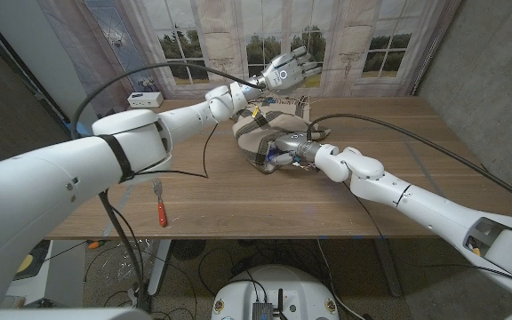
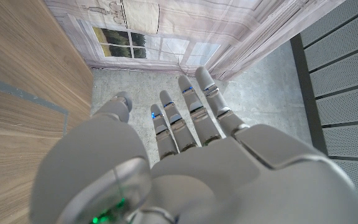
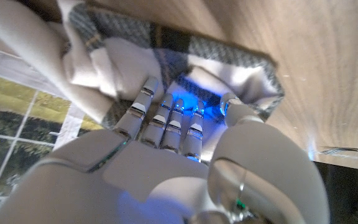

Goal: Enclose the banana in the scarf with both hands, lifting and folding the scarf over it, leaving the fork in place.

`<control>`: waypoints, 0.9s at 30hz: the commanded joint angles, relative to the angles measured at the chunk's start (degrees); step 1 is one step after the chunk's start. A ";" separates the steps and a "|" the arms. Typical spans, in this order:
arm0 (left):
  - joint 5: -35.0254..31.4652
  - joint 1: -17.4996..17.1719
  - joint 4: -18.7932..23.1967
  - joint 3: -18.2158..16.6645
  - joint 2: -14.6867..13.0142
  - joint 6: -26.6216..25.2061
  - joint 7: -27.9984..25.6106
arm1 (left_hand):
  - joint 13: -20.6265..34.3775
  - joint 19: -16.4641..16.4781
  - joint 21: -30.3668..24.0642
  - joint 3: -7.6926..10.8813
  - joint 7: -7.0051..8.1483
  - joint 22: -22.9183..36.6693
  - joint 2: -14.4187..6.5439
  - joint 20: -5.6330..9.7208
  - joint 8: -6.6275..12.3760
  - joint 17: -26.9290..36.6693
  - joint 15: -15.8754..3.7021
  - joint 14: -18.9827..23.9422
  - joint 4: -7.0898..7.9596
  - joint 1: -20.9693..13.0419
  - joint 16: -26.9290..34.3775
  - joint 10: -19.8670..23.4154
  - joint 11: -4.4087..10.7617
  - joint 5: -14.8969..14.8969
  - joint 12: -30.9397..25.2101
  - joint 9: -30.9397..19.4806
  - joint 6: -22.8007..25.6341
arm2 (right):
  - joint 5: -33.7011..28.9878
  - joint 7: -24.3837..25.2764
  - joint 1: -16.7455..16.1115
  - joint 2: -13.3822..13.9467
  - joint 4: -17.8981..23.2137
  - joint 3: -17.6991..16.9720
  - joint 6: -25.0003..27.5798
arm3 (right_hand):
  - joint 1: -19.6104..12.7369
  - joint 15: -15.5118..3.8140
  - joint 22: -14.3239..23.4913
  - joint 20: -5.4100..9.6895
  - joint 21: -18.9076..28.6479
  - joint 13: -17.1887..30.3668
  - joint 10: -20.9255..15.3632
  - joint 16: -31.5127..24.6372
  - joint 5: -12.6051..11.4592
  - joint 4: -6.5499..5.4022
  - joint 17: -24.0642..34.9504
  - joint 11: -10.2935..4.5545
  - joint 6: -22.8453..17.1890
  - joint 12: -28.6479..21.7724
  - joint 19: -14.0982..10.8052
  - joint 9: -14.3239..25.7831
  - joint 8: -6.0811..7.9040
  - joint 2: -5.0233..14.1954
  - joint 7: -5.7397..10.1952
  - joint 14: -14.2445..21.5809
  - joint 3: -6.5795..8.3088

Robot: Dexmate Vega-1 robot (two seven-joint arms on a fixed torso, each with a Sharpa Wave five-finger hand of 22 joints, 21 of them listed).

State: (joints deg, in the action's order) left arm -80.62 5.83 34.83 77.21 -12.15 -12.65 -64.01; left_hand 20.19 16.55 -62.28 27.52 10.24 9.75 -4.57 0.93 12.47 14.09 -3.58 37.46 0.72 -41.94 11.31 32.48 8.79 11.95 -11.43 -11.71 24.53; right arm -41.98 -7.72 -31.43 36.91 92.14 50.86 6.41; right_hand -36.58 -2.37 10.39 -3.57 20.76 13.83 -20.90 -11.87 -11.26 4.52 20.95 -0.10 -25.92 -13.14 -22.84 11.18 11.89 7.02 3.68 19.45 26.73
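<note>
Fork: lying on the counter near its front edge, well apart from the bundle; orange-red handle, metal tines pointing away from the robot; thin and rigid; untouched.
Left hand: raised above the far side of the bundle, fingers apart and extended, holding nothing; smooth grey shell, dark bands at the fingers in the left wrist view.
Scarf: bunched into a mound at mid-counter, beige with dark stripes; soft, thick weave, pale inner face and grey striped border visible in the right wrist view; edges rumpled, not flat.
Banana: not visible anywhere; judged to lie inside the mound, already covered.
Right hand: low at the near side of the bundle, fingers pushed into a fold of cloth; whether closed on the cloth or merely pressing it cannot be told.
Step in hand: judged late in the wrap, first folds laid over, closing fold pending.
Next move: calls for the left hand to stay raised, the right to let go of the near fold and move to the bundle's right side; limp cloth liable to slip open.
Counter: wood grain, matte, flat.
</note>
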 commanded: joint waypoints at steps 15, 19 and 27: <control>5.88 -2.30 8.42 0.33 -6.11 -4.43 0.25 | -0.28 0.08 0.69 1.08 -0.03 0.10 -0.50 -0.07 -0.51 -0.45 -8.46 -0.57 -0.74 -0.23 0.40 -0.28 -0.08 -0.12 -0.01 0.00 -0.17 | -2.41 7.00 -6.25 3.31 9.59 -6.98 20.36 | 0.97 -4.12 0.16 -0.31 -0.13 -0.12 -1.73 -0.75 -0.03 0.37 -0.14 -0.23 -1.84 -0.45 -0.38 0.12 0.42 -0.04 -0.03 1.36 -0.18; 7.77 -3.08 12.96 0.36 -8.57 -5.19 2.50 | -0.37 0.10 0.80 1.06 -0.05 0.11 -0.43 -0.11 -0.50 -0.52 -8.27 -0.75 -0.71 -0.02 0.38 -0.26 -0.09 -0.22 -0.04 0.02 -0.05 | -2.45 7.76 -7.02 3.85 10.82 -7.50 22.28 | 1.17 -4.17 0.16 -0.34 -0.18 -0.14 -1.70 -0.82 0.03 0.38 -0.11 -0.42 -2.03 -0.39 -0.41 0.11 0.43 0.04 0.03 1.30 -0.32; 11.37 -7.00 23.84 -3.31 -13.64 -6.42 8.19 | -0.56 -0.12 1.11 0.94 -0.08 0.12 -0.40 -0.39 -0.56 -0.60 -8.04 -1.06 -0.48 0.61 0.41 -0.31 -0.23 -0.43 -0.07 0.05 -0.02 | -2.41 10.02 -7.83 4.08 11.96 -8.16 24.78 | 1.30 -4.26 0.16 -0.32 -0.26 -0.17 -1.78 -1.01 0.07 0.41 -0.02 -0.39 -2.14 -0.34 -0.42 0.11 0.38 0.35 -0.03 1.33 -0.44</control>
State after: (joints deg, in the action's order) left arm -73.50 2.57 47.12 76.94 -20.16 -17.42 -61.11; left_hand 19.65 16.56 -61.30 28.19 10.23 9.73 -4.86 0.93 12.07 13.30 -3.50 36.92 0.16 -41.64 11.31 32.17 8.49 11.65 -11.43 -11.72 24.54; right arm -44.17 -0.57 -37.64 40.27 101.75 44.08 26.20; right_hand -35.58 -2.56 10.40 -3.58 20.54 13.57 -22.42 -12.52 -11.26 4.96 20.73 -0.40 -27.54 -13.36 -22.83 11.20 11.89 7.09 3.69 20.27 26.71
